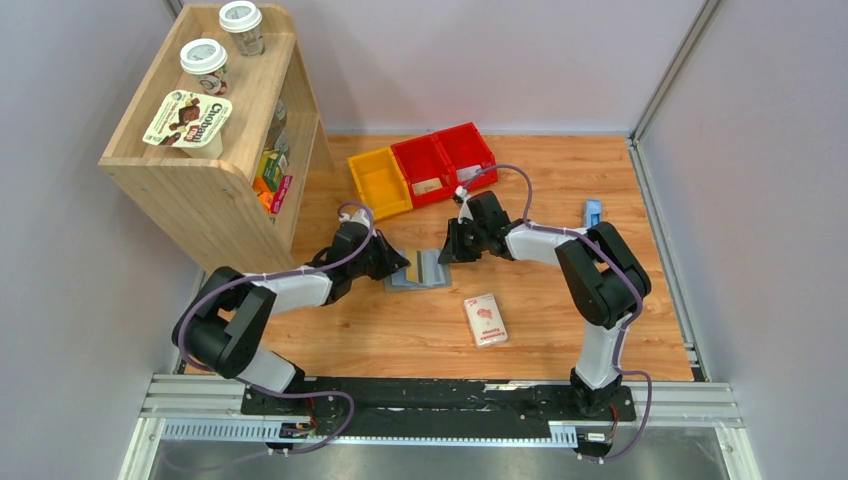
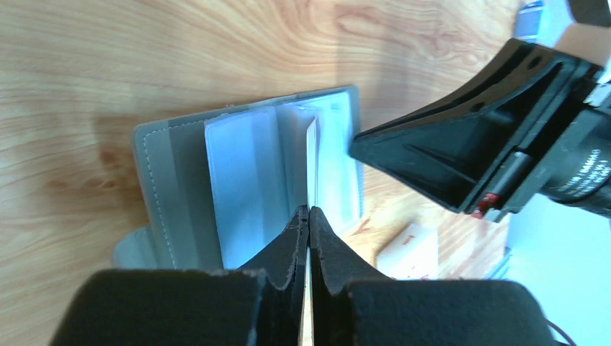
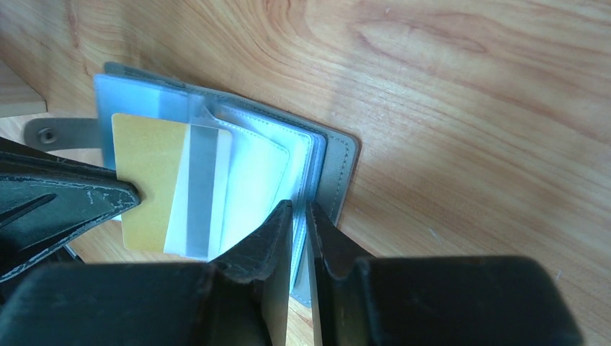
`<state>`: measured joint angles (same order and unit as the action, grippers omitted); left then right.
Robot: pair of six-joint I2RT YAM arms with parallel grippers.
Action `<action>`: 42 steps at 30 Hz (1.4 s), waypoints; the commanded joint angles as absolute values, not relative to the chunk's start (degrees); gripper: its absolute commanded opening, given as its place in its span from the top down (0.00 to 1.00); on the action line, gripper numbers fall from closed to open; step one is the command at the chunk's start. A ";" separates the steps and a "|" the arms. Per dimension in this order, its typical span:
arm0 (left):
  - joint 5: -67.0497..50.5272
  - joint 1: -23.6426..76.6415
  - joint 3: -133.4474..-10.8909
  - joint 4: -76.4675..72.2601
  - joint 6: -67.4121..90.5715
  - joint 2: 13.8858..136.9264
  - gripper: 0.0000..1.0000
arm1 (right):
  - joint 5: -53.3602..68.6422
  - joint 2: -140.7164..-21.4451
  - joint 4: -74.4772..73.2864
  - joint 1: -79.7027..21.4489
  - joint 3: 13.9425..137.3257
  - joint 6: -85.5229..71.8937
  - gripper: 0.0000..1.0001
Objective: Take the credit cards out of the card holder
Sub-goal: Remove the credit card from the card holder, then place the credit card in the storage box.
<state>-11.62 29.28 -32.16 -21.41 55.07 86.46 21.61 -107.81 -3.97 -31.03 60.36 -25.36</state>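
Gold card [image 3: 148, 180] sitting half out of open card holder [image 1: 418, 272] on table [image 1: 400, 335]. Left gripper [image 2: 309, 210] pinching card's free edge; right gripper [image 3: 300, 205] clamping holder's opposite cover. Pull probably heading leftward, away from right gripper.

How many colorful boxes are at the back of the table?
3, side by side in a row: the yellow bin on the left, the middle red bin, then the right red bin. I see no others hiding.
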 commanded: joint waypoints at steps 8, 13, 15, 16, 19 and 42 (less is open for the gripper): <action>-3.17 29.44 -37.69 -0.81 40.44 77.01 1.00 | 20.04 -107.67 -6.94 -31.46 59.68 -24.17 0.82; 1.48 29.79 -42.35 6.32 31.05 72.16 1.00 | 20.04 -104.68 -7.91 -31.55 60.55 -24.87 0.81; 3.16 30.06 -44.90 9.22 26.75 70.84 1.00 | 19.78 -103.10 -8.17 -31.46 60.73 -25.22 0.80; 4.30 30.41 -46.57 10.62 24.80 70.32 1.00 | 19.51 -102.14 -8.35 -31.46 60.73 -25.40 0.78; 5.62 31.64 -50.53 12.48 14.20 70.57 1.00 | 17.58 -98.10 -9.49 -31.38 60.12 -25.58 0.70; 13.88 33.40 -95.00 3.35 -33.74 113.35 1.00 | -2.55 -61.97 -21.79 -30.06 46.85 -21.01 0.18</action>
<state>12.14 33.12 -88.25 7.57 -24.97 107.61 2.96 -64.93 -19.94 -30.28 48.14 -23.22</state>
